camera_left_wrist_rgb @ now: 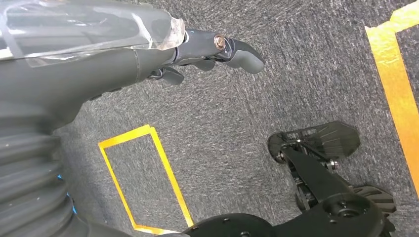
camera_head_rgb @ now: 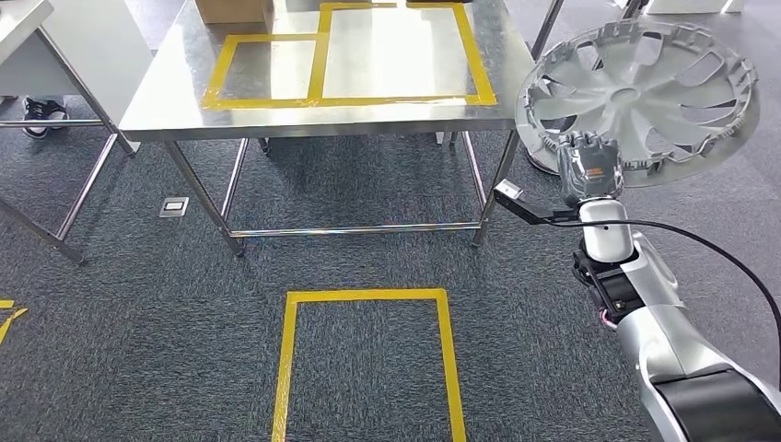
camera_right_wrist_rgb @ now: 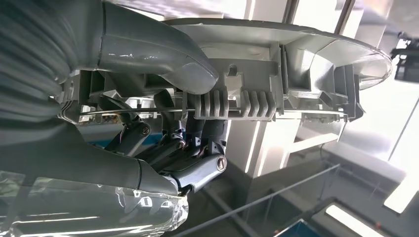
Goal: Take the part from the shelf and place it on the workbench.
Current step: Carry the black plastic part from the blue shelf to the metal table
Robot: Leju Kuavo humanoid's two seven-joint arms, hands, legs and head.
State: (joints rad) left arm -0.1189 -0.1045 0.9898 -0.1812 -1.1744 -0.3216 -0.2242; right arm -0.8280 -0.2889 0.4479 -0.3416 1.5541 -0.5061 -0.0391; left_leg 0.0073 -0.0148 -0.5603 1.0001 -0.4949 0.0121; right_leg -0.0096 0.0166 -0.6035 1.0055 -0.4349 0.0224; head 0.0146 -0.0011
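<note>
An industrial workshop or robot test floor: a stainless steel surface (camera_head_rgb: 166, 101) on tube legs carries yellow tape boxes (camera_head_rgb: 267, 69), another yellow tape box (camera_head_rgb: 368, 359) marks the grey carpet (camera_head_rgb: 138, 313), and a floor socket (camera_head_rgb: 173, 206) sits nearby.

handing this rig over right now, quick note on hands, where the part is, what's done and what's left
Right hand: grips the silver wheel cover by its rim, held up in the air beside the workbench's right end.
Left hand: holds nothing, fingers apart, hanging over the carpet.
Workbench: steel top with yellow taped rectangles; the cover is not over it yet.
Done: part is picked up and in hand.
Left: bring the cover over the bench top, set it down, probably in a taped rectangle, and let go.
</note>
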